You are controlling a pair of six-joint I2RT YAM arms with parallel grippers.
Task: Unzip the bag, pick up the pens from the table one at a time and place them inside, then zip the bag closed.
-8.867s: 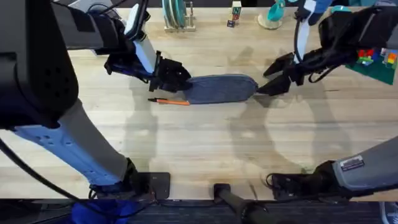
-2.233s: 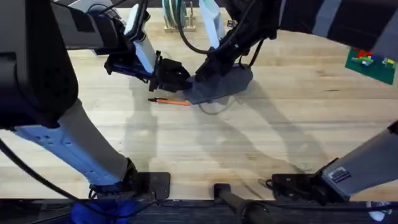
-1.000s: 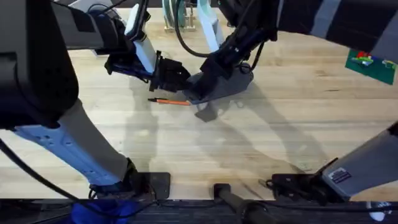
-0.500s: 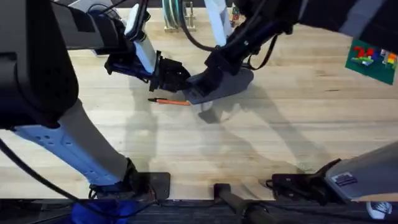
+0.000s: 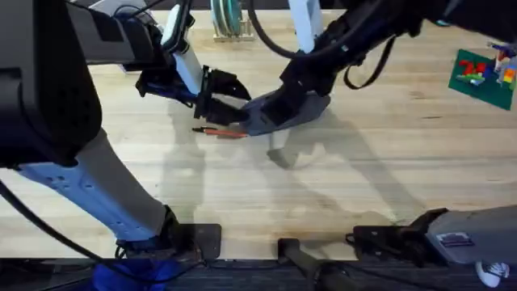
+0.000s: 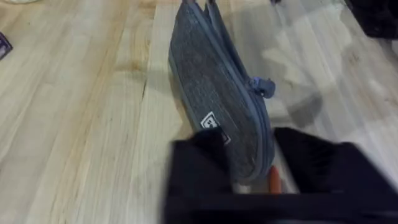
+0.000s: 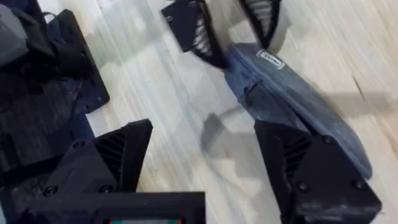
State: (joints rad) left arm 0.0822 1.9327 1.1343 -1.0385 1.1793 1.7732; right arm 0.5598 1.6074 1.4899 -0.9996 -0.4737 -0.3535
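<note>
Pale plank table (image 5: pixel 380 153), grain visible. Blue-grey bag (image 5: pixel 287 109) lies mid-table, its left end between the spread fingers of the left gripper (image 5: pixel 230 99). One orange pen (image 5: pixel 220 131) rests just beside that end. Right gripper (image 7: pixel 202 155) hovers over the bag, fingers spread. Green board with coloured blocks (image 5: pixel 483 71) at far right; rack (image 5: pixel 230 23) at back edge.

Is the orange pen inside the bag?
No, the pen lies on the table beside the bag, outside it.
</note>
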